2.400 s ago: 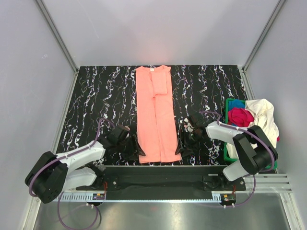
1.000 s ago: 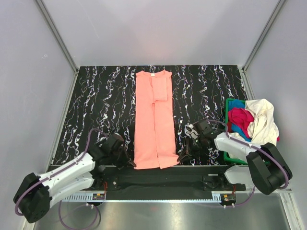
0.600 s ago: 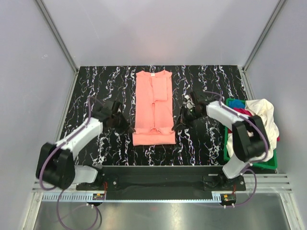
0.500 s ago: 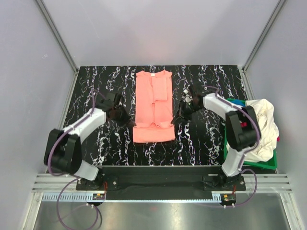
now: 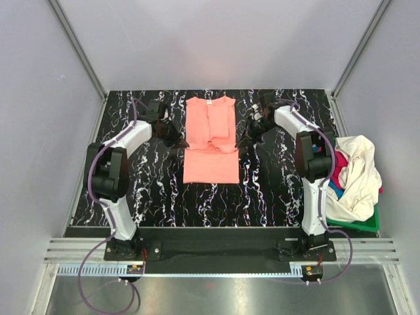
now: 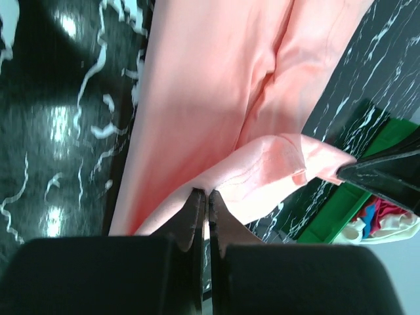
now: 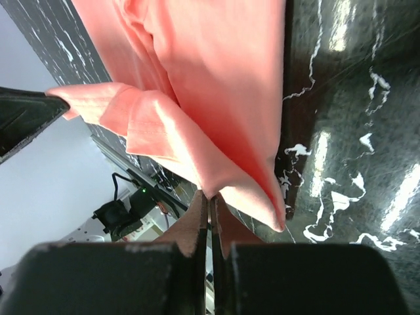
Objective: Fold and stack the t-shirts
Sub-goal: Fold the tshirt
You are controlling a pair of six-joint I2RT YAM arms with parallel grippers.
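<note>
Now left gripper (image 5: 178,141) and right gripper (image 5: 242,140), both pinched shut on the salmon-pink t-shirt's (image 5: 210,167) hem corners, flank its long axis; collar lies ahead, toward the table's (image 5: 131,190) far edge.

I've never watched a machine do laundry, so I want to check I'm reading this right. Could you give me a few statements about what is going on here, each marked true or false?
1. The left claw and the right claw are each pinched shut on the salmon-pink cloth t-shirt. True.
2. That shirt lies inside the green plastic basket. False: it lies on the black white-veined tabletop; the basket stands at the table's right edge.
3. A cream-white cloth t-shirt is draped over the basket. True.
4. The pink shirt is spread flat with both sleeves out. False: it is a narrow strip, its near end doubled over.
</note>
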